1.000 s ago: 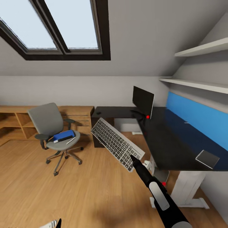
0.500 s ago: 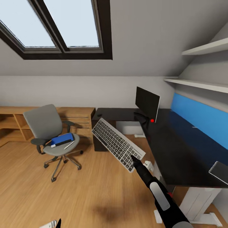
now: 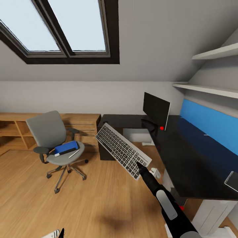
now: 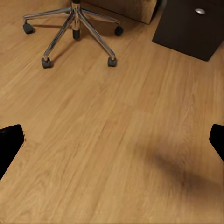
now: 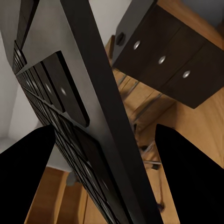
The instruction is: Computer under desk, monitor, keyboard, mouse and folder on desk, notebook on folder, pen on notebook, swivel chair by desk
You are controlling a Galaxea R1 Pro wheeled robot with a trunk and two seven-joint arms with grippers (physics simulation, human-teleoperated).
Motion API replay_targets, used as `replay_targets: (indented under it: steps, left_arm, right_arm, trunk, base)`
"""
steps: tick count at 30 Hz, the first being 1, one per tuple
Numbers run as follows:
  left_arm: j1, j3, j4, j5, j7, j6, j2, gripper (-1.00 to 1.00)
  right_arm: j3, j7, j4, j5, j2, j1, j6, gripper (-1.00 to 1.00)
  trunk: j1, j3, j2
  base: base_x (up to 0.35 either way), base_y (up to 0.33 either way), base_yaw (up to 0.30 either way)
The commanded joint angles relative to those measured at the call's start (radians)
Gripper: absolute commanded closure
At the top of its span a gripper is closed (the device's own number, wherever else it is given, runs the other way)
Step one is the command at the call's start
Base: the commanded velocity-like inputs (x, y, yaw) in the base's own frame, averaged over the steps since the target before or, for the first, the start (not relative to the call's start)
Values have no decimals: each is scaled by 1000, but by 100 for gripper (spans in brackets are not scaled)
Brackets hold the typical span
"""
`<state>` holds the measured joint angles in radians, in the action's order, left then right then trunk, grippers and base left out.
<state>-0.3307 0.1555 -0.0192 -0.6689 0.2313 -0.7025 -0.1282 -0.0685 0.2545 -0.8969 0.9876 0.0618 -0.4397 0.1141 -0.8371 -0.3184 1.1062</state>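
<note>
My right gripper [image 3: 140, 165] is shut on one end of the long keyboard [image 3: 121, 149], holding it tilted in the air over the floor in front of the desk [image 3: 185, 148]. In the right wrist view the keyboard [image 5: 70, 116] runs edge-on between the dark fingers [image 5: 28, 182]. The black monitor [image 3: 156, 110] stands on the desk. The grey swivel chair [image 3: 53, 134] stands apart at the left, with the blue folder [image 3: 66, 147] and the pale pen [image 3: 74, 153] on its seat. My left gripper [image 4: 112, 140] hangs open above bare floor. Mouse, notebook and computer cannot be made out.
A light wooden dresser [image 3: 82, 124] lines the back wall behind the chair. The desk's drawer unit [image 5: 163, 60] has silver knobs. A blue wall panel [image 3: 208, 124] and shelves [image 3: 211, 89] sit above the desk. A flat grey slab [image 3: 231, 181] lies near the desk's right end.
The whole view has shifted, so the camera moved: desk and monitor sit a little further right and lower. The keyboard stays in my right gripper, in the same pose.
</note>
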Motion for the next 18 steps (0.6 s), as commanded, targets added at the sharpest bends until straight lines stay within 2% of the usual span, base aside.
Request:
replay_targets:
  steps: [1, 4, 9, 18]
  left_arm:
    - [-1, 7, 1, -11, 6, -2, 0, -100]
    - [-1, 7, 1, -11, 6, -2, 0, -100]
    - [-1, 7, 1, -11, 6, -1, 0, -100]
    - [-1, 7, 1, -11, 6, -2, 0, -100]
  right_arm:
    - [1, 3, 0, 11, 0, -1, 6, 100]
    - [2, 3, 0, 11, -1, -1, 6, 100]
    - [2, 3, 0, 11, -2, -1, 6, 100]
    - [3, 2, 0, 11, -3, -1, 6, 100]
  trunk:
    - [0, 0, 1]
    - [0, 5, 1]
    - [0, 13, 1]
    - [0, 18, 1]
  base:
    - [21, 291, 0]
    - [95, 287, 0]
    - [229, 225, 0]
    - [318, 47, 0]
